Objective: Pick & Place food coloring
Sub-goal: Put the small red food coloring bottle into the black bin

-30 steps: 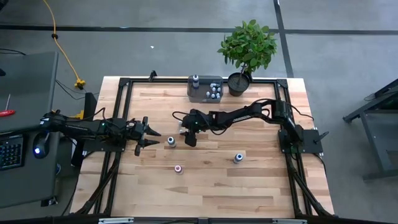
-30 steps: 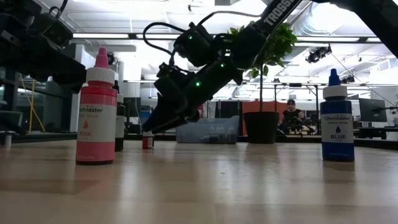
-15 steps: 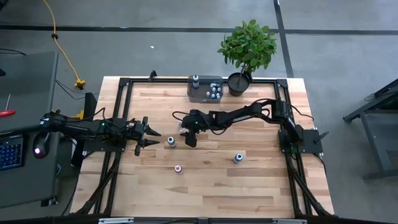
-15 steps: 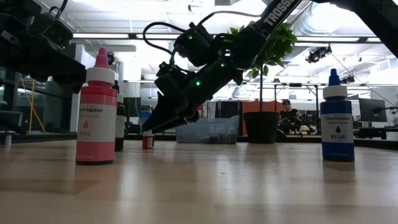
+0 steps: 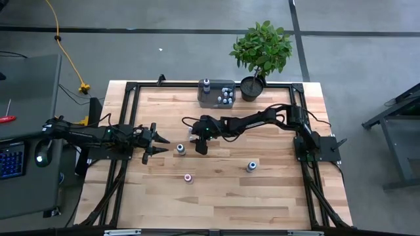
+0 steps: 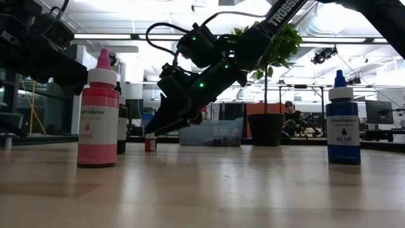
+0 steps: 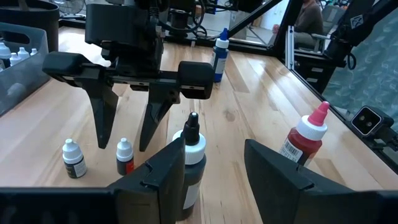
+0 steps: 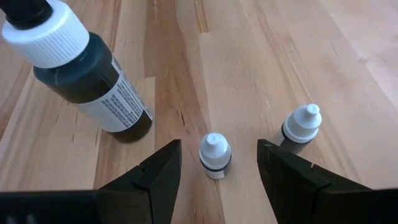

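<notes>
Food coloring bottle (image 8: 214, 155) stands upright mid-frame between the right gripper (image 8: 217, 165)'s wide fingers; left gripper (image 5: 161, 144), open, waits nearby.

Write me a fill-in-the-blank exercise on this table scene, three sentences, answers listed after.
1. The right gripper hangs open above a tiny bottle with a ____ cap.
2. The tall bottle nearest the low camera carries a label reading ____.
3. The grey tray stands at the table's far edge right beside the potted ____.
The left gripper waits open near the black-capped bottle.

Missing words: white; pink; plant
</notes>
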